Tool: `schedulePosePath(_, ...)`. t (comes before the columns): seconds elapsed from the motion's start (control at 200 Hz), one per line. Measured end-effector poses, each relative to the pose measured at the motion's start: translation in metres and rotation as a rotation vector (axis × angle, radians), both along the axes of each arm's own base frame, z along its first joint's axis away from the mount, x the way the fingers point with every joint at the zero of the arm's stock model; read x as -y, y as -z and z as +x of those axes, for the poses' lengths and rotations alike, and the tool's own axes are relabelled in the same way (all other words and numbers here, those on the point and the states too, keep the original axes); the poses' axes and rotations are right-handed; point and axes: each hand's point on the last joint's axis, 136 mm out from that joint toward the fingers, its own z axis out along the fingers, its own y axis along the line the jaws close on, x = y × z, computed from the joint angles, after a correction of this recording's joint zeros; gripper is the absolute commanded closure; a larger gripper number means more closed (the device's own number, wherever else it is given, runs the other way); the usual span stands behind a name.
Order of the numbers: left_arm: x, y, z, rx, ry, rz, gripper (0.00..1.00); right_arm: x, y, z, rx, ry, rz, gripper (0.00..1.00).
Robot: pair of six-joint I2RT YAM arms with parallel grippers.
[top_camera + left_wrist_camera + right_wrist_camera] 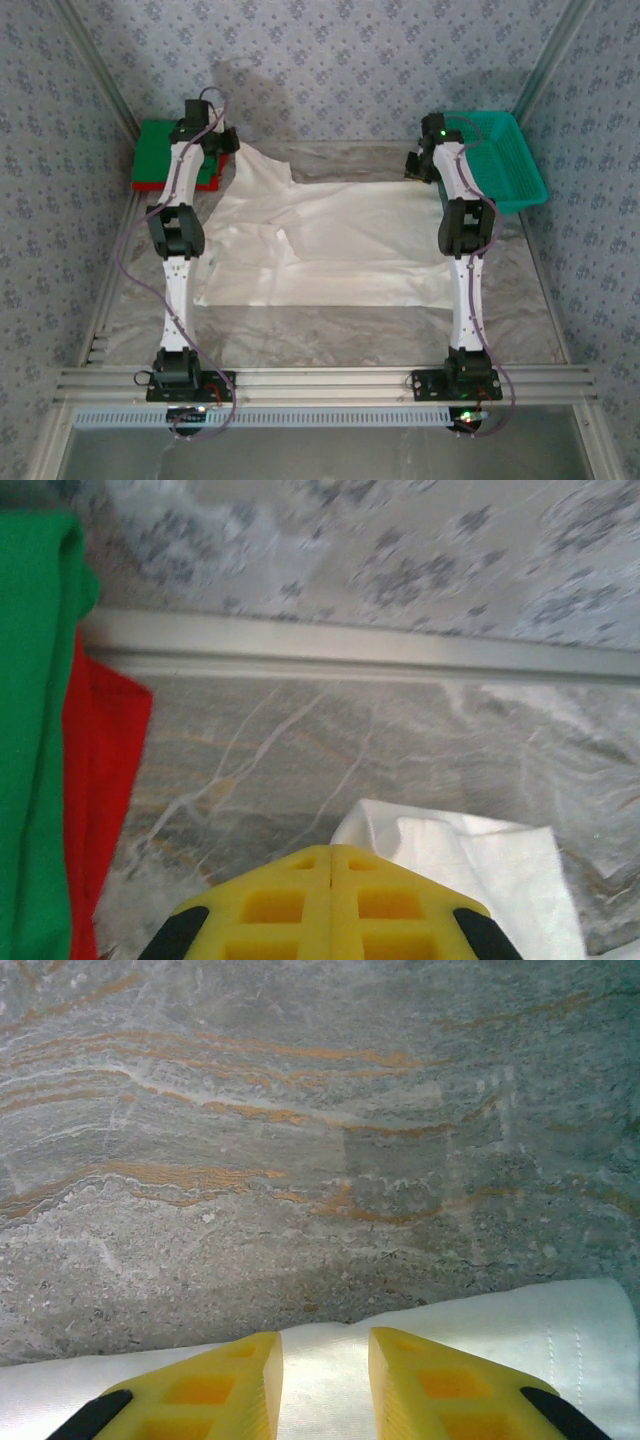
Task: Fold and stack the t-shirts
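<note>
A: Three shirts on show. The off-white t-shirt (330, 240) lies spread and wrinkled mid-table, and the green shirt (160, 140) sits folded on the red shirt (150, 184) at the far left corner.

B: The left gripper (331, 852) has its fingers pressed together right at a corner of the white cloth. It does pinch the cloth.

A: The right gripper (325, 1345) is spread apart over the shirt's far edge, near the teal basket (510, 165).
</note>
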Motion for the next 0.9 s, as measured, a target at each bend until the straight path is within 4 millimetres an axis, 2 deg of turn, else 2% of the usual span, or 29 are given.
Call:
schedulePosePath(0.09,-0.013,0.015,-0.004,-0.040,-0.021,0.006,1.00,-0.001,0.000,0.000,0.000,0.004,-0.003,0.68)
schedulePosePath(0.165,-0.025,0.020,-0.005,-0.053,-0.039,0.012,1.00,-0.003,0.000,0.000,0.000,0.003,-0.003,0.67)
schedulePosePath(0.465,-0.066,0.000,-0.002,-0.008,-0.087,0.030,1.00,-0.010,-0.002,0.004,0.017,-0.011,0.015,0.64)
schedulePosePath(0.65,-0.070,-0.006,-0.001,0.006,-0.077,0.014,1.00,-0.022,-0.011,0.021,0.095,-0.018,0.088,0.60)
schedulePosePath(0.739,-0.067,-0.006,-0.002,0.004,-0.069,0.007,1.00,-0.025,-0.017,0.032,0.142,-0.005,0.105,0.52)
schedulePosePath(0.899,-0.061,-0.006,-0.004,-0.001,-0.052,-0.006,1.00,-0.020,-0.021,0.046,0.199,0.059,0.091,0.51)
